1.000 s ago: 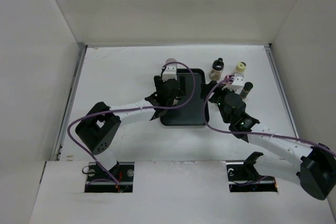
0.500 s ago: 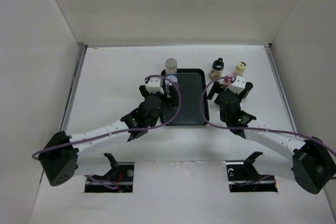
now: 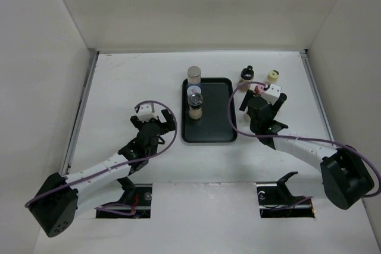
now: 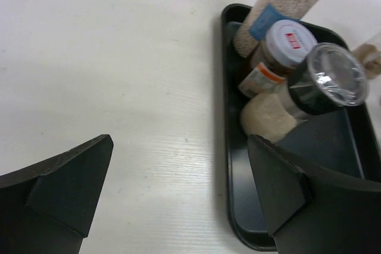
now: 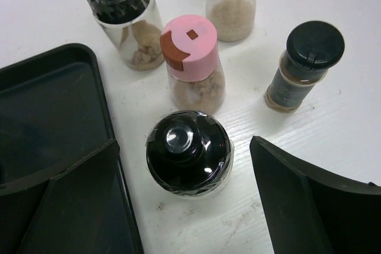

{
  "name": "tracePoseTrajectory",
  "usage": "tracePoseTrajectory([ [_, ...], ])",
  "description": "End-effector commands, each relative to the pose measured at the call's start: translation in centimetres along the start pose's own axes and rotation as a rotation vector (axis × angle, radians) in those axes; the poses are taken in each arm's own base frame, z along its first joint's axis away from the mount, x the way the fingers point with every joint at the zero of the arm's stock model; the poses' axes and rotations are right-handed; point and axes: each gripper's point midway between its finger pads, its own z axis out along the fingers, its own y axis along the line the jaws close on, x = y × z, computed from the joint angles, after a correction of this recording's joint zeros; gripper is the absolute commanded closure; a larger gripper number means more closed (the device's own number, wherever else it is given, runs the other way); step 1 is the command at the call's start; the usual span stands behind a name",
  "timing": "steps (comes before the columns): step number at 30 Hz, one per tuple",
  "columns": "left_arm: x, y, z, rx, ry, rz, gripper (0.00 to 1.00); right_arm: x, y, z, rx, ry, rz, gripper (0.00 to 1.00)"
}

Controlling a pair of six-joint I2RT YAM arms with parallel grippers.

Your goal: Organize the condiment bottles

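The black tray (image 3: 214,120) holds three condiment bottles along its left side: a tall grey-capped shaker (image 3: 194,74), a white-capped jar (image 3: 195,92) and a black-capped one (image 3: 195,111). They also show in the left wrist view: shaker (image 4: 280,4), jar (image 4: 289,37), black-capped bottle (image 4: 330,78). My left gripper (image 3: 153,122) is open and empty, left of the tray. My right gripper (image 5: 184,144) is open around a black dome-capped bottle (image 5: 187,153) right of the tray, not touching it. Beyond stand a pink-capped bottle (image 5: 190,49), a cream-yellow-capped one (image 5: 231,4) and two black-capped ones (image 5: 125,19) (image 5: 306,63).
The tray's right half (image 4: 309,147) is bare. White walls enclose the table on the left, back and right. The tray edge (image 5: 101,87) lies just left of my right gripper's left finger (image 5: 65,200). Purple cables loop over both arms.
My left gripper has pulled back from the tray toward the near left, open, leaving the bottles standing in the tray. My right gripper has moved slightly farther in among the right-hand bottles.
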Motion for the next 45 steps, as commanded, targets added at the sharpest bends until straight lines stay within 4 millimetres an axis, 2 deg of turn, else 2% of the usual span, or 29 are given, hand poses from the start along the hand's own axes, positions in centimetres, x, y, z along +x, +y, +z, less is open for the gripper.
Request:
tracePoseTrajectory([
  [1,-0.6,0.4,0.4,0.005,-0.036,-0.088,0.00,-1.0,1.0,0.8,-0.028,0.008,0.067,0.06],
  [5,-0.4,1.5,0.9,-0.011,-0.052,-0.106,0.00,-0.3,1.2,1.5,-0.045,0.040,0.080,0.19],
  [11,-0.1,2.3,1.0,-0.018,-0.064,-0.118,0.00,-0.3,1.4,1.4,-0.062,0.049,0.089,0.48],
  [13,-0.1,2.4,1.1,-0.021,-0.068,-0.121,0.00,-0.9,1.2,0.9,-0.063,0.033,0.090,0.52],
  [15,-0.1,2.5,1.0,-0.019,-0.070,-0.123,0.00,-2.4,1.2,0.0,-0.069,-0.011,0.103,0.53],
  [18,-0.3,2.8,1.1,-0.025,-0.083,-0.135,0.00,-4.5,3.1,-2.6,-0.155,-0.067,0.116,0.53],
  [23,-0.4,2.8,1.2,-0.021,-0.088,-0.146,0.00,-5.1,9.3,-6.8,-0.358,-0.052,0.095,0.53],
  [25,-0.5,2.9,1.2,-0.022,-0.092,-0.153,0.00,-4.5,12.2,-8.5,-0.430,-0.030,0.075,0.53],
  [28,-0.8,2.8,0.9,-0.008,-0.103,-0.166,0.00,-2.1,16.8,-11.1,-0.517,0.007,0.014,0.52],
  [32,-1.0,3.1,0.7,-0.011,-0.113,-0.182,0.00,0.2,21.2,-12.9,-0.573,0.011,-0.025,0.51],
  [36,-1.1,3.3,0.6,-0.010,-0.119,-0.195,0.00,1.5,23.6,-13.1,-0.600,0.008,-0.029,0.50],
  [40,-0.9,2.9,0.6,0.005,-0.109,-0.198,0.00,3.0,24.9,-13.1,-0.603,0.018,-0.055,0.47],
  [45,-0.9,2.6,0.7,0.020,-0.103,-0.208,0.00,3.8,25.5,-13.4,-0.611,0.025,-0.068,0.20],
])
